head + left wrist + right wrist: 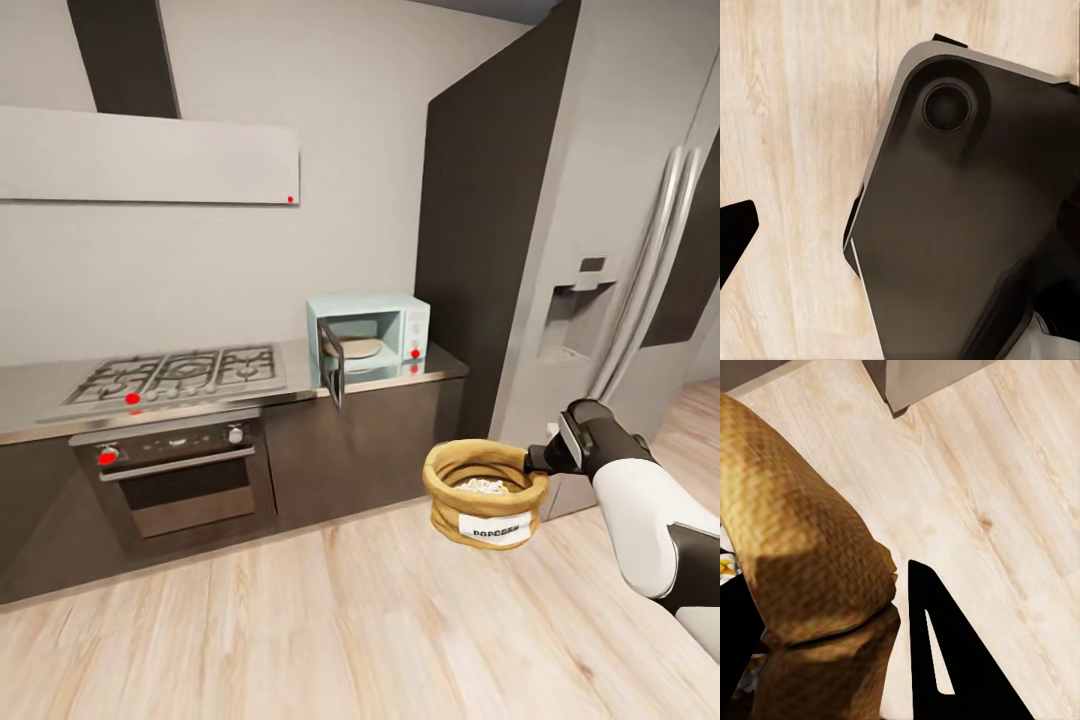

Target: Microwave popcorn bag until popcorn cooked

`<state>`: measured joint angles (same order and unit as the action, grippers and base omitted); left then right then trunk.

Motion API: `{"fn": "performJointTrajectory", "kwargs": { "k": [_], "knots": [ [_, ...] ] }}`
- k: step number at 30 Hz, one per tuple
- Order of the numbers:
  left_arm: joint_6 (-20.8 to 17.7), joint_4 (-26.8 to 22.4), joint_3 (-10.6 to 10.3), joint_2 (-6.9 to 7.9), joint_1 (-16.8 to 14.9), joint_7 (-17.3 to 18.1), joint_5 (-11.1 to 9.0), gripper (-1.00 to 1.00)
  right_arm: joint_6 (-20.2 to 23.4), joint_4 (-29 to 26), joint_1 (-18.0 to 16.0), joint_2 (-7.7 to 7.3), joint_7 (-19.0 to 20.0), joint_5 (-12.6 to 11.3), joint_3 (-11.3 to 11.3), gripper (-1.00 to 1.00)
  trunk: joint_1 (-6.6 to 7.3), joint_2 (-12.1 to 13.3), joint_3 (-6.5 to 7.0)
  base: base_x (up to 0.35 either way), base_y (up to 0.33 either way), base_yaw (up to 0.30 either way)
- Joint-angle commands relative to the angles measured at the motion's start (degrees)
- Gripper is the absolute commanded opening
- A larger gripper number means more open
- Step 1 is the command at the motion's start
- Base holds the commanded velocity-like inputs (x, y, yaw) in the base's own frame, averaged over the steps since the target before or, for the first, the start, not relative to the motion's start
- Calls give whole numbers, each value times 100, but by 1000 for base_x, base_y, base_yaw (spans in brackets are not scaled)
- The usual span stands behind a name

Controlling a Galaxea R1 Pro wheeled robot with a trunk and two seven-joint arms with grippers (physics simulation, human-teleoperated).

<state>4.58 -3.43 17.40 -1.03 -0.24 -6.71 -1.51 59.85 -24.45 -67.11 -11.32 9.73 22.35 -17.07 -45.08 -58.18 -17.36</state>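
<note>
Pinching the rolled rim of the popcorn bag (485,492), the right gripper (541,458) holds it up above the wood floor (300,630), one finger (952,660) outside the rim and the other inside; pale popcorn (487,487) shows in the bag's mouth. Beyond the bag, up on the countertop (40,400), the microwave (368,334) stands with its door swung open. Beside the microwave lies the gas hob (180,375), above the built-in oven (180,480). Whether the left gripper's jaws are released or clenched cannot be told from its wrist view.
</note>
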Motion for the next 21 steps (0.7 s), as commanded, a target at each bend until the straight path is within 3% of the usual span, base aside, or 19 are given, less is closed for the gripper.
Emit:
{"fn": "performJointTrajectory", "kwargs": {
  "k": [1,9,21],
  "knots": [
    [19,0,8,-2,-3,-14,-16,100,15,-7,-4,5,48,59,-33,-100,-3,-4,-7,312,-124,0],
    [25,0,9,-3,-3,-14,-15,100,15,1,-4,7,47,59,-35,-100,-3,-4,-7,308,-124,20],
    [25,0,9,-2,-3,-14,-13,100,15,2,-4,7,48,54,-39,-100,-3,-4,-7,306,-124,216]
  ]
}}
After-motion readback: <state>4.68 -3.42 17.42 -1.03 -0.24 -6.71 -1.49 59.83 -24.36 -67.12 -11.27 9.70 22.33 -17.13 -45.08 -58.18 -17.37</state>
